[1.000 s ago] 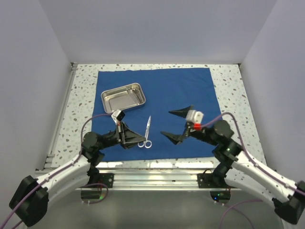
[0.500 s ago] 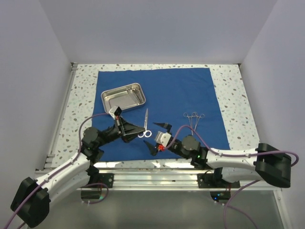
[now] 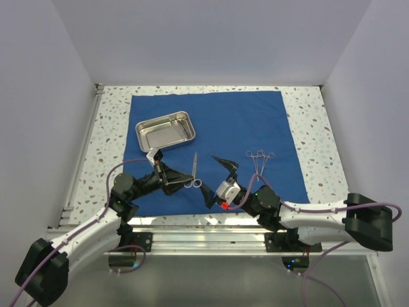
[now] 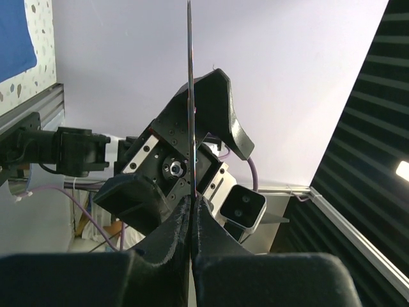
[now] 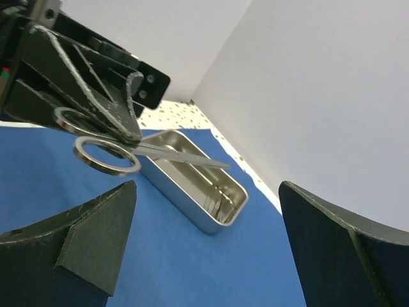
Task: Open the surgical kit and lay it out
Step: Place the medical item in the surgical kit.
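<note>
The royal-blue cloth [image 3: 243, 121] lies spread flat on the table. The steel tray [image 3: 165, 130] with thin metal instruments in it stands on its far left part, and shows in the right wrist view as the tray [image 5: 203, 192]. My left gripper [image 3: 183, 183] is shut on the silver scissors [image 3: 193, 167] near their ring handles, blades pointing away. In the left wrist view the scissors [image 4: 190, 96] show edge-on between the shut left gripper [image 4: 191, 206]. My right gripper [image 3: 218, 180] stands open just right of the scissors [image 5: 137, 148], facing them with nothing between its fingers [image 5: 83, 243]. Ring-handled forceps [image 3: 260, 157] lie on the cloth at right.
The speckled table [image 3: 112, 134] borders the cloth on all sides. A metal rail [image 3: 211, 220] runs along the near edge by the arm bases. Pale walls [image 3: 38, 96] close in the left, right and back.
My right arm swung in from the right to sit beside the scissors, uncovering the forceps on the cloth. The left gripper shifted the held scissors slightly toward the back.
</note>
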Action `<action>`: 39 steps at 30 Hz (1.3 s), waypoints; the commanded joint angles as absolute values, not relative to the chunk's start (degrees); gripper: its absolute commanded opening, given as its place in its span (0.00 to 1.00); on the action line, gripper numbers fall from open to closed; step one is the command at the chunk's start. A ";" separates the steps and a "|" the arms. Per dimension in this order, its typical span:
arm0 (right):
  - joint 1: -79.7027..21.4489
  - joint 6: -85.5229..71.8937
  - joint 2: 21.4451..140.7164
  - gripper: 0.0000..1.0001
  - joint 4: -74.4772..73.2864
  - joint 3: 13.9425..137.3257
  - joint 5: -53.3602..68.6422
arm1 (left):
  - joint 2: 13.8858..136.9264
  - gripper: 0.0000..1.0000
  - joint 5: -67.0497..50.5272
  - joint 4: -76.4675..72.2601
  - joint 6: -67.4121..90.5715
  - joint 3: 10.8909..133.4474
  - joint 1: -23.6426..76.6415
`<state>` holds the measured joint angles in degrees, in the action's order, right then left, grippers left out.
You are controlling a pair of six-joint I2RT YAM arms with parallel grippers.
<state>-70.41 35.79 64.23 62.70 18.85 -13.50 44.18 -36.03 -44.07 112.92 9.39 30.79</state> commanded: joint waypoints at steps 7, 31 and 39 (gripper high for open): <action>-70.84 36.12 69.95 0.97 72.06 23.46 -4.58 | 46.05 0.00 -38.49 -48.87 114.17 9.05 30.50; -70.84 38.15 79.10 0.05 66.88 33.57 -2.02 | 41.22 0.00 -39.37 -45.61 112.50 10.81 31.20; -70.84 36.13 74.45 0.00 65.39 30.68 -4.65 | 43.06 0.40 -41.48 -46.85 108.91 15.71 31.11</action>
<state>-70.59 39.42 77.23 62.89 29.21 -1.98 42.04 -37.06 -44.56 113.56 10.09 30.13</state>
